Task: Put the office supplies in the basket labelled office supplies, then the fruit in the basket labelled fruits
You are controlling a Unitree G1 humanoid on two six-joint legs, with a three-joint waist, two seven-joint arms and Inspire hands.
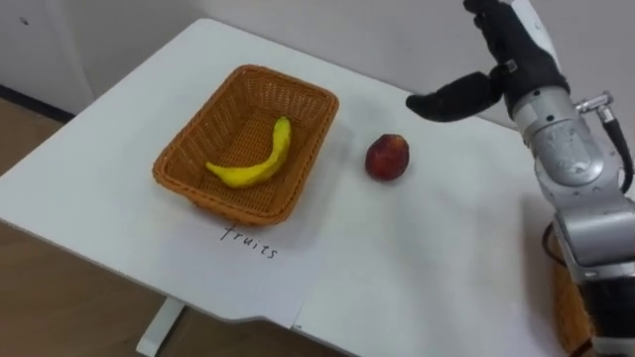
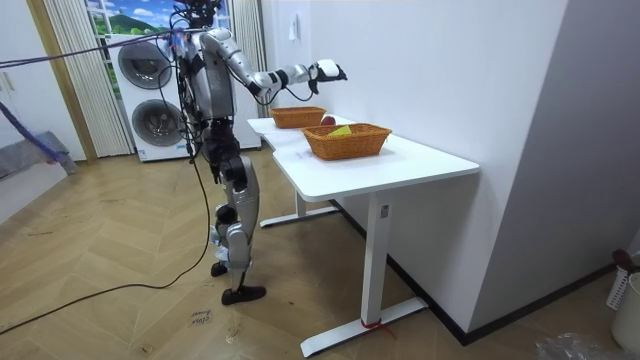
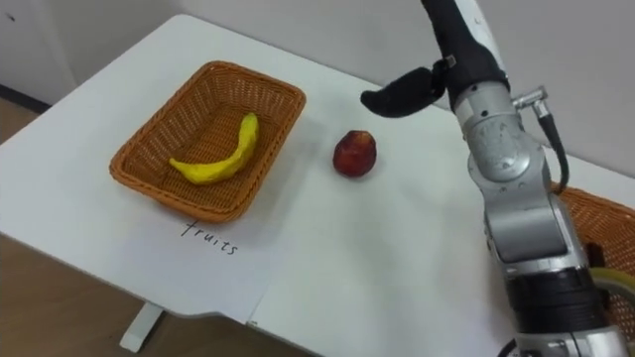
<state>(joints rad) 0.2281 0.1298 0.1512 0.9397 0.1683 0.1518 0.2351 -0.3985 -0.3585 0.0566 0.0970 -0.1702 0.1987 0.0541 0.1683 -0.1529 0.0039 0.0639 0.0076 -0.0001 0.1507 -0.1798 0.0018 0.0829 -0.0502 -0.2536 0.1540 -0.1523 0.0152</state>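
A brown wicker basket [image 1: 203,139] stands on the white table [image 1: 417,258] with a yellow banana [image 1: 256,161] lying in it. A red apple [image 1: 387,157] rests on the table just right of that basket. My right hand [image 1: 511,55] hovers open above and to the right of the apple, thumb pointing toward it, holding nothing. In the right eye view the hand [image 3: 451,55] sits above the apple [image 3: 354,153]. The room view has me standing at the table's side, one arm stretched out over it with the hand [image 2: 326,70] raised.
A second wicker basket [image 3: 605,223] sits at the table's right edge, partly behind my right forearm. A handwritten label [image 1: 248,241] marks the table in front of the banana's basket. The wall runs along the table's far side. Washing machines [image 2: 150,90] stand behind me.
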